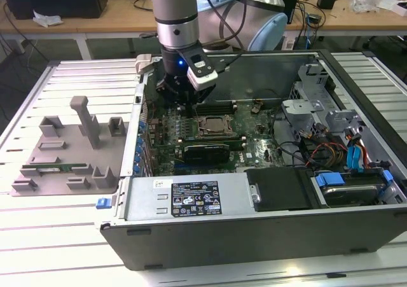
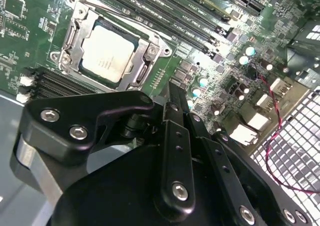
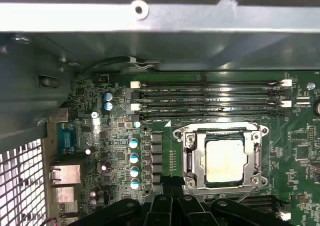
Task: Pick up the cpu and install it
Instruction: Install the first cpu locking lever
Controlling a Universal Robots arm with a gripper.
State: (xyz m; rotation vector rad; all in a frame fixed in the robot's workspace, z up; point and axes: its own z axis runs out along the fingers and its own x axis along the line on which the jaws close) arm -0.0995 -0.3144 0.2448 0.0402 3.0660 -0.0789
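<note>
In the exterior view, your arm hangs over the open computer case (image 1: 254, 236). The gripper (image 1: 183, 95) is low above the motherboard (image 1: 261, 148), just to the exterior view's left of the socket (image 1: 214, 125) and a little farther back. The grey tray (image 1: 48, 153) lies well apart on the table (image 1: 38, 236), at the exterior view's left.

In the second wrist view, the cpu (image 2: 107, 53) lies flat inside the socket's metal frame with its silvery top up. It sits beside the memory slots (image 2: 165, 15). The gripper's black linkage is in the foreground, clear of the chip. It has no hold on the cpu, and the pincer is fully shut.

In the first wrist view, the chip sits between the memory slots and the gripper's linkage. Its edges run parallel to the frame and no corner looks raised. A thin lever shows at the socket's corner, but you cannot tell whether it is latched.

From this, the placing looks as good as done, so the care now goes into not disturbing it:
- Keep any motion straight and vertical, with no sideways drag across the frame.
- Stay off the row of capacitors (image 3: 133, 158) next to the socket.
- Before you count it as seated, check in both wrist views that the chip is level.
</note>
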